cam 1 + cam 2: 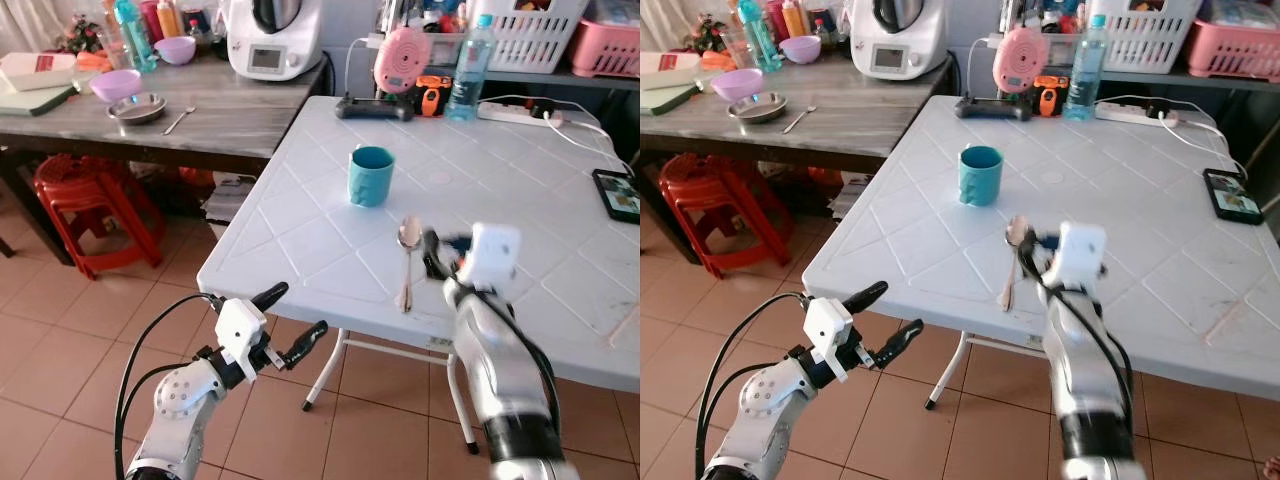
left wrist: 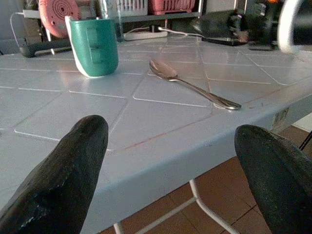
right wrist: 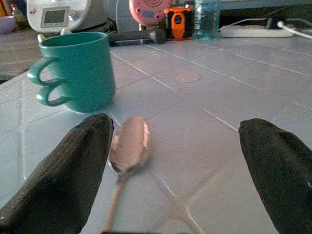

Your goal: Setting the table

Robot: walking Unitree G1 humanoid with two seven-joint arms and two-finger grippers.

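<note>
Steel spoon [image 1: 406, 262] beside teal mug [image 1: 371, 176]

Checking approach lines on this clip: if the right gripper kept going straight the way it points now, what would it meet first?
Probably the things at the table's back edge: the spoon's bowl lies just ahead of the open right gripper, close by one finger, but too low to be met. Beyond it stands the teal mug, off to that same side, so likely passed by, though depth is hard to judge.

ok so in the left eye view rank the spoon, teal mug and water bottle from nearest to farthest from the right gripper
1. Spoon: lying on the white table just to the left of the right gripper.
2. Teal mug: upright, farther in on the table, to the gripper's left.
3. Water bottle: standing at the table's far edge.
</note>
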